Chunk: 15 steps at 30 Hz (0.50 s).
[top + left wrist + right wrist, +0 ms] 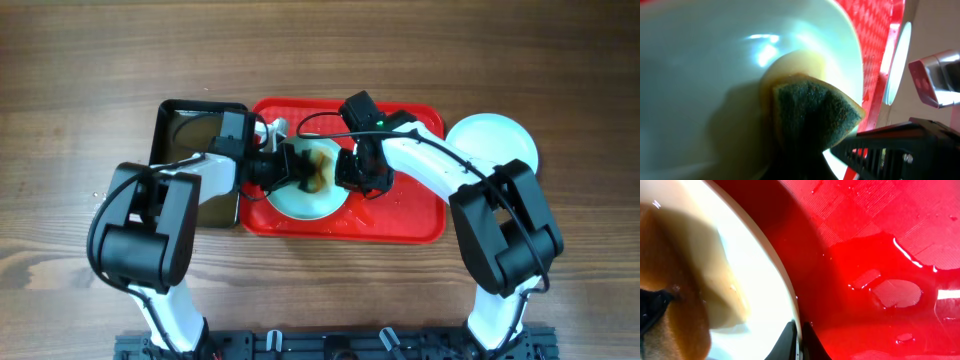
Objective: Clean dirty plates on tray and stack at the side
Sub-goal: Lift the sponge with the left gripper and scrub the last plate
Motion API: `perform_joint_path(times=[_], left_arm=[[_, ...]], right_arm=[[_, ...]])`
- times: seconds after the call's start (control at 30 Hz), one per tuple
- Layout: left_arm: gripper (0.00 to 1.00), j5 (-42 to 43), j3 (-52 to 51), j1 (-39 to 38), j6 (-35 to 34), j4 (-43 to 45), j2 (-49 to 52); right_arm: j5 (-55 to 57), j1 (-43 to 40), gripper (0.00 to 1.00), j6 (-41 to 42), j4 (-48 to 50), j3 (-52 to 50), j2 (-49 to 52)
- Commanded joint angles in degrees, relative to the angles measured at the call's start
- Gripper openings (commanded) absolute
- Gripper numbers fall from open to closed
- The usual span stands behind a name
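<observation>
Overhead layout: the dirty plate [312, 200] lies on the red tray [410, 225], left of its middle. A clean-looking plate [495, 140] rests on the table [80, 80] just off the tray's right end, and a black tray [195, 130] sits at the left.
Left jaws: closed on the sponge [812, 112], which is pressed against the plate's centre.
Right jaws: nipped onto the plate's rim [782, 300], pinning it in place.
Soil: a brown smear [322, 172] is not yet gone.
Step in hand: scrubbing, by the look of it.
Doing it well: short, even strokes from the centre outward, kept clear of the right jaws, while the rim hold is kept firm.
Risk: pooled water [897, 292] on the tray could let the plate skate.
</observation>
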Motion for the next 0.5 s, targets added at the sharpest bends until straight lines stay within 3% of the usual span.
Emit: perform_joint_path(times=[0.0,0.23,0.3,0.47], left_arm=[[0.04,-7.2,-1.3,2.7,6.7,-5.2,-1.6],[0.04,-11.9,-1.3,4.0,8.7,-7.0,-20.6],[0.04,-15.0,-1.3,4.0,12.4,-10.9,-26.1],[0.04,-52.4,-1.4,4.0,14.7,-22.1,-29.0]], right_arm=[[4.4,0.0,0.04,-1.1,-0.9,-1.6,1.8],[4.4,0.0,0.04,-1.1,-0.9,-1.6,1.8],[4.4,0.0,0.04,-1.1,-0.9,-1.6,1.8],[4.4,0.0,0.04,-1.1,-0.9,-1.6,1.8]])
